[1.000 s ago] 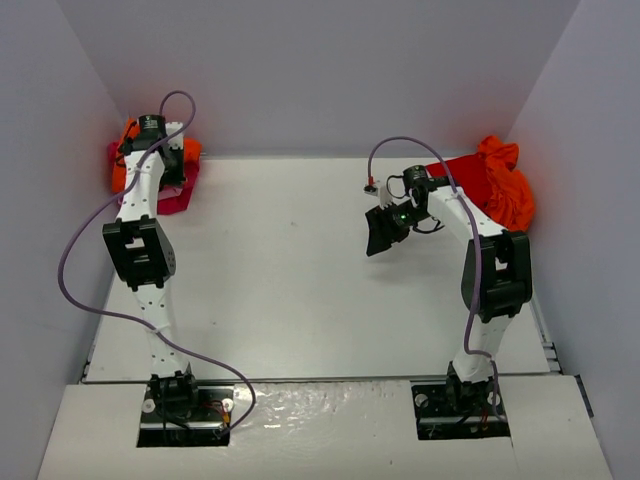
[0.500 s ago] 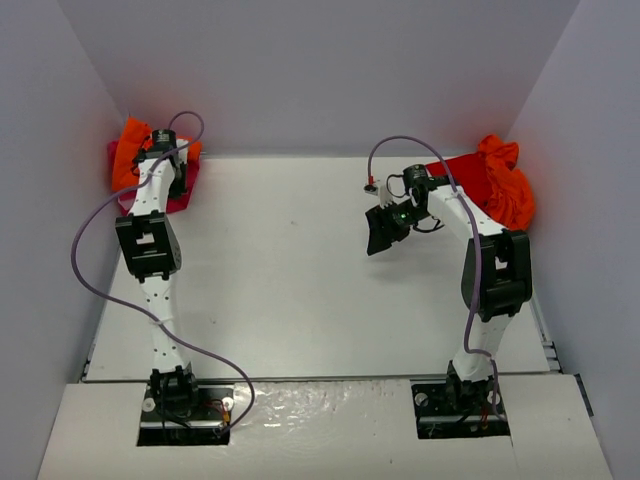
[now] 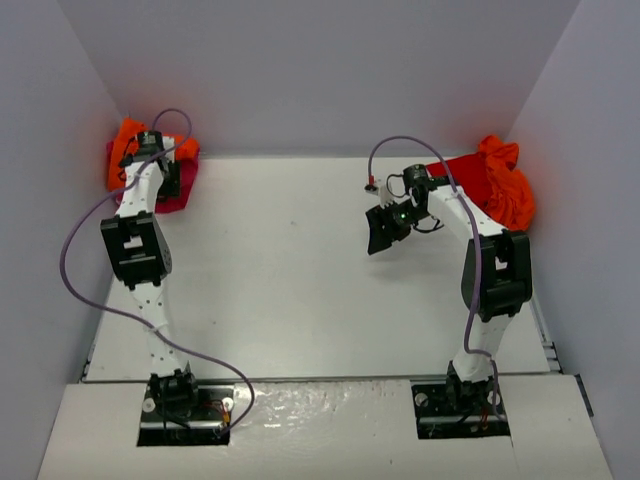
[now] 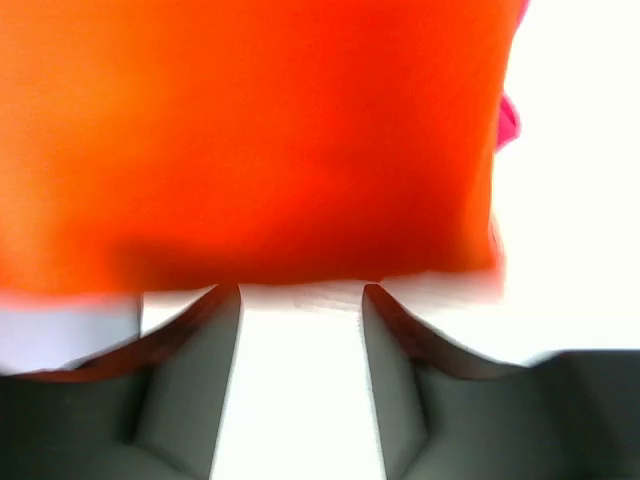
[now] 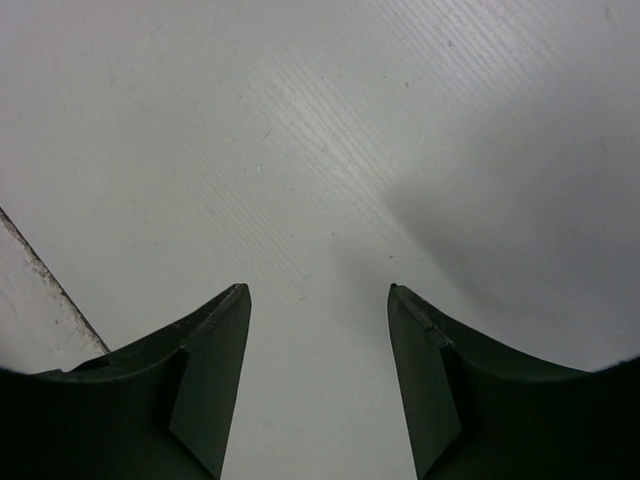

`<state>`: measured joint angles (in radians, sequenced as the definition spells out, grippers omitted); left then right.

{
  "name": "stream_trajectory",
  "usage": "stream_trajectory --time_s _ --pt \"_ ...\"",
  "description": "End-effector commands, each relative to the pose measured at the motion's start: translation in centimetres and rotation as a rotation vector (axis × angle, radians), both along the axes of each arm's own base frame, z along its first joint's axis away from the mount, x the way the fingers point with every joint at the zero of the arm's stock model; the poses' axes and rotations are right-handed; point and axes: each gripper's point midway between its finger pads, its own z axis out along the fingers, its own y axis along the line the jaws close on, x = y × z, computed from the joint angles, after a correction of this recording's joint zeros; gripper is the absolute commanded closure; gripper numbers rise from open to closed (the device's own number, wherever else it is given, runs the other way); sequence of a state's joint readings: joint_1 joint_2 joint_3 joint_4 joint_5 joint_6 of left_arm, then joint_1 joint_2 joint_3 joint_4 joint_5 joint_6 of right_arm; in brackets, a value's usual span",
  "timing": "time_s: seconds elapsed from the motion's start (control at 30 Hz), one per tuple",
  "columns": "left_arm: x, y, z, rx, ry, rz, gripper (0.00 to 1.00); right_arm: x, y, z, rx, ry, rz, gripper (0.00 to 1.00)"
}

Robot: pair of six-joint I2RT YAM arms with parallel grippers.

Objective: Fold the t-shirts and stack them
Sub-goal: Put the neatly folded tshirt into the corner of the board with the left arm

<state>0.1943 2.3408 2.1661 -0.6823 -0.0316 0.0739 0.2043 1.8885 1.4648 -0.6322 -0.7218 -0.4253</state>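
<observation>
- In the far left corner of the flat white table [image 3: 300, 290], a bright orange cloth t-shirt [image 3: 124, 142] lies bunched on top of a magenta pink cloth t-shirt [image 3: 183, 196]. Both sit close to the grey wall [image 3: 40, 200].
- The left gripper [image 4: 300, 292] reaches over this pile. In its wrist view the two dark fingers [image 4: 205, 390] stand spread apart, with only bare table between them.
- Blurred orange cloth fills the view just past the tips, and a sliver of pink shows at its right edge. Whether the tips touch the cloth cannot be told.
- A thin purple cable [image 3: 78, 235] loops along the left arm.
- The right gripper [image 3: 383, 232] hangs over bare table right of the middle, well apart from any cloth. Its jaws are spread and hold nothing.
- In the far right corner, a red cloth t-shirt [image 3: 462, 168] and a second orange cloth t-shirt [image 3: 510, 195] lie in a crumpled heap by the right wall, just behind the right arm.
</observation>
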Motion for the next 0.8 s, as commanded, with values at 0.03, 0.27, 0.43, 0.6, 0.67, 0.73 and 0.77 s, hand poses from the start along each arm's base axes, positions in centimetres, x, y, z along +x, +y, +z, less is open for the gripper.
stream_trajectory --time_s 0.03,0.27,0.43,0.6,0.67,0.73,0.77 --pt "-0.4 -1.3 18.3 -0.019 -0.444 -0.03 0.45 2.3 -0.4 5.5 -0.014 -0.163 -0.051 0.45" --pt "-5.8 -3.0 23.0 -0.01 -0.556 -0.071 0.41 2.7 -2.0 9.5 -0.06 -0.287 -0.121 0.45" --pt "-10.4 -5.5 26.1 -0.065 -0.631 -0.125 0.4 3.5 -4.5 14.7 -0.144 -0.463 -0.211 0.43" --pt "-14.6 -7.3 26.9 -0.101 -0.739 -0.136 0.35 4.0 -7.1 20.0 -0.198 -0.646 -0.351 0.35" --pt "-15.9 -7.6 26.4 -0.093 -0.77 -0.138 0.32 3.9 -8.0 20.5 -0.208 -0.689 -0.418 0.34" --pt "-17.4 -7.5 23.7 -0.096 -0.707 -0.109 0.33 3.5 -8.4 19.4 -0.197 -0.714 -0.464 0.36" --pt "-18.0 -7.5 22.2 -0.094 -0.676 -0.107 0.33 3.3 -8.4 18.7 -0.182 -0.724 -0.48 0.39"
